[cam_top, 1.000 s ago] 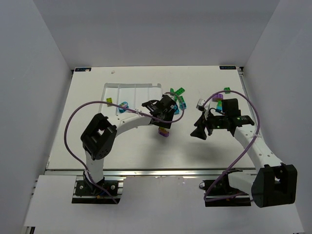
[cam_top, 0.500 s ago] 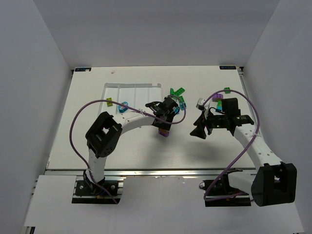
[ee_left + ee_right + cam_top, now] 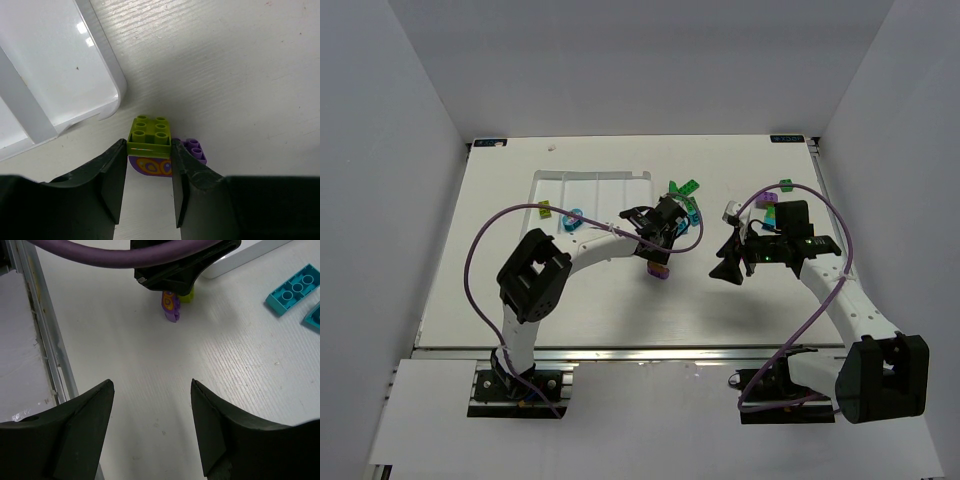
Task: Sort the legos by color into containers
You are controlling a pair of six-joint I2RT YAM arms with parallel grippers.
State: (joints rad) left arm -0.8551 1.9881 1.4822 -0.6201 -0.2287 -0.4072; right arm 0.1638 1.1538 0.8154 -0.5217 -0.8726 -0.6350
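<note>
My left claw (image 3: 148, 150) was closed on a small yellow-green studded plastic brick (image 3: 149, 132), one finger flat against each of its sides. That brick sat stacked on a purple rounded plastic brick (image 3: 150, 166) marked with a yellow oval, just off the rounded corner of the shallow white plastic tray (image 3: 114, 87) and outside its compartments. Seen from my right wrist, the purple base looked to be touching the white table (image 3: 150, 370). My right claw (image 3: 150, 440) hung wide open above the table, with a teal-blue flat brick (image 3: 292, 290) lying off to one side.
</note>
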